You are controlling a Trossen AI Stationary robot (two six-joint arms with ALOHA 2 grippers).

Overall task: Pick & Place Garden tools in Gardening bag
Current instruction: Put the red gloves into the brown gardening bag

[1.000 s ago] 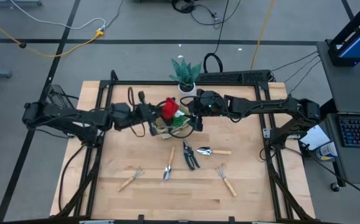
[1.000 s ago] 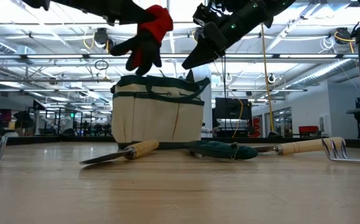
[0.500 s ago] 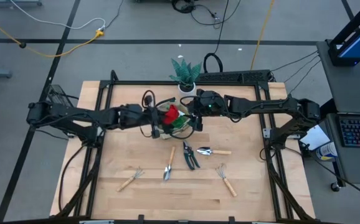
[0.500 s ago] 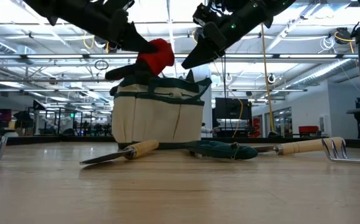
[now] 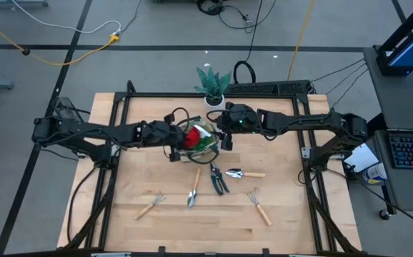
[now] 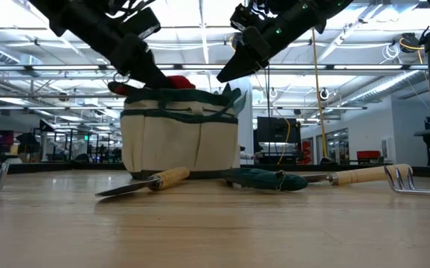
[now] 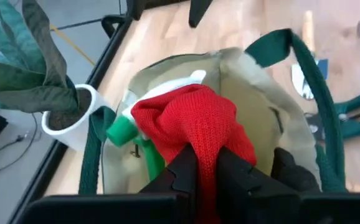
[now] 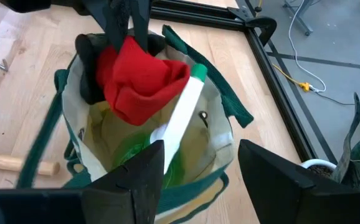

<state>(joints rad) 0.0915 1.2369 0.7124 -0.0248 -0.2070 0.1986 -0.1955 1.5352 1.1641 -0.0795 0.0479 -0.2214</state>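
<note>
The beige gardening bag (image 5: 201,145) with green trim stands at the table's middle back, and also shows in the low view (image 6: 181,141). My left gripper (image 7: 205,171) is shut on the red-black glove (image 7: 189,121) in the bag's mouth. The glove's red top (image 6: 176,82) shows just above the rim. The green-and-white spray bottle (image 8: 179,121) leans inside the bag. My right gripper (image 8: 208,180) is open and empty above the bag's right rim (image 6: 230,71). Two rakes (image 5: 149,205) (image 5: 259,205), two trowels (image 5: 193,191) (image 5: 244,173) and dark shears (image 5: 218,178) lie on the table. My left gripper pinches the glove's red knit part (image 7: 200,146) between its two fingers (image 7: 180,171). The fingers slant down from the table's left side. The glove hangs bunched below them inside the bag's mouth, over the spray bottle, with its black part (image 8: 88,68) against the bag's wall.
A potted green plant (image 5: 212,84) in a white pot stands just behind the bag, near the far edge. The bag's green looped handles (image 7: 317,106) stand up beside both grippers. The loose tools lie in a row in front of the bag, with bare wood nearer the front edge.
My left gripper has gone almost straight down, carrying the glove from above the bag's left rim into the bag's mouth. It stays shut on the glove. In the low view the bag has shifted a little sideways.
</note>
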